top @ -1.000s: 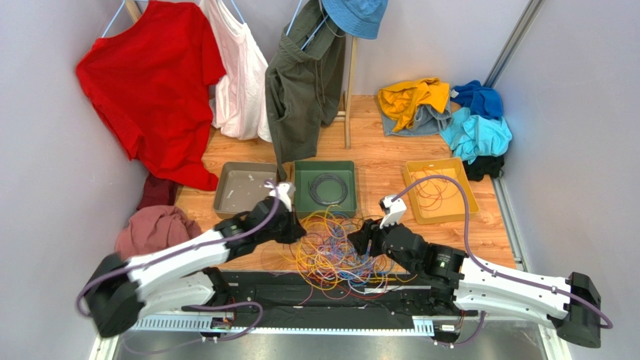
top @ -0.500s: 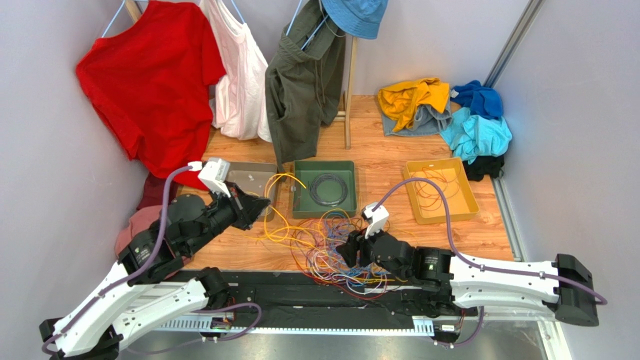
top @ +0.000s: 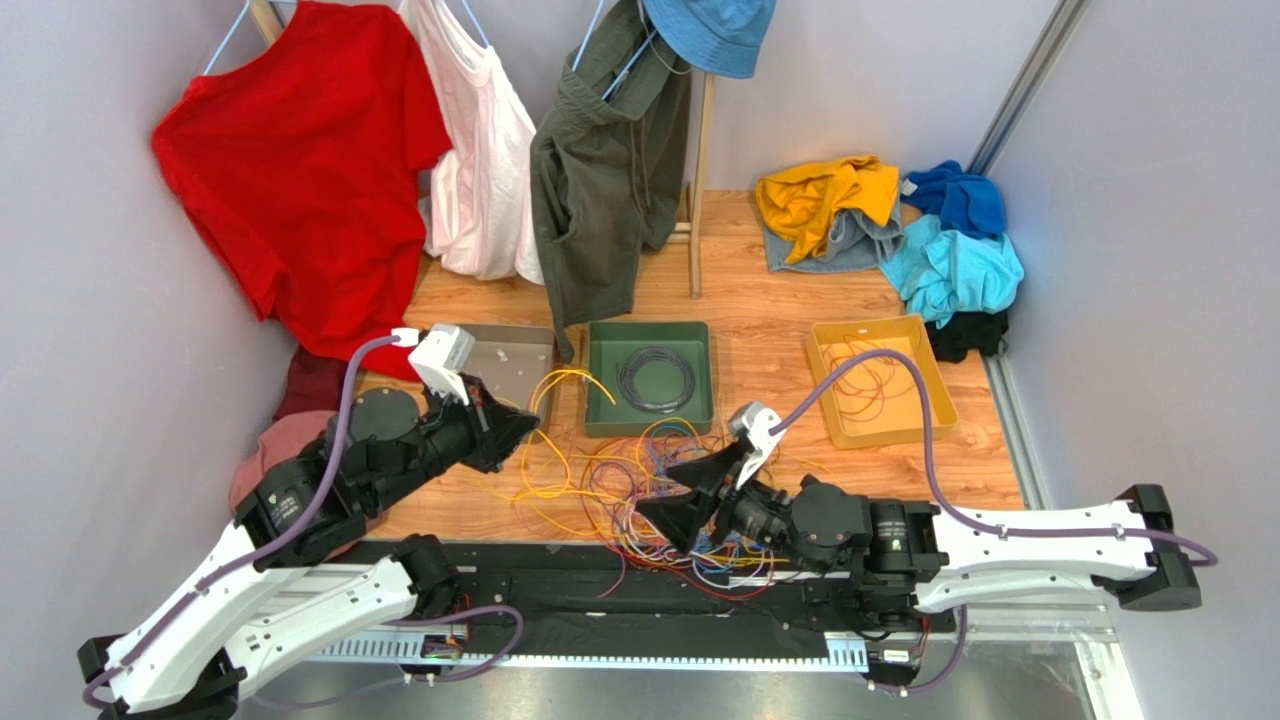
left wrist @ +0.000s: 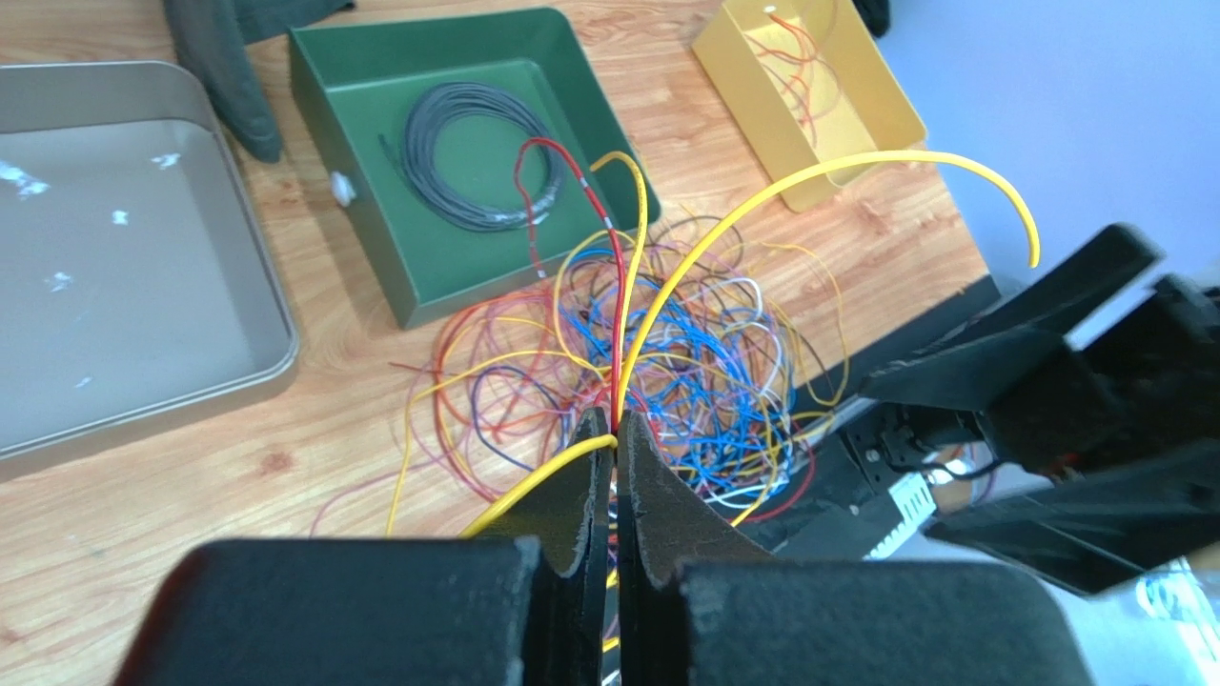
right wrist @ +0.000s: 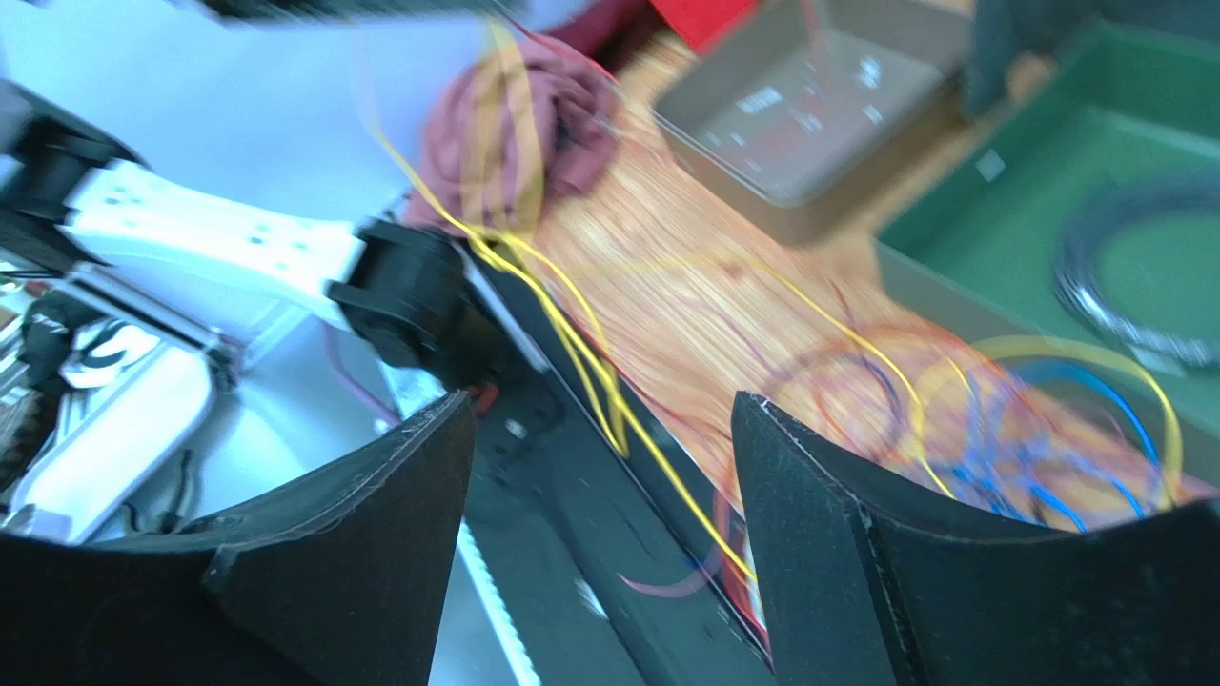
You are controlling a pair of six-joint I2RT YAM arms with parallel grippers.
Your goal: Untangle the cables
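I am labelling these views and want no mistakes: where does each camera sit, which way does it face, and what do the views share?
Top external: above and behind the arms, looking down on the table; both arms show, with the left gripper and right gripper.
Left wrist: faces the cable tangle and green tray; its shut fingers pinch a yellow cable.
Right wrist: faces leftward, blurred; its open fingers frame the view.
Shared: the green tray shows in all three.

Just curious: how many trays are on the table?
3: the grey tray on the left, the green tray in the middle, the yellow tray on the right. None seems hidden.
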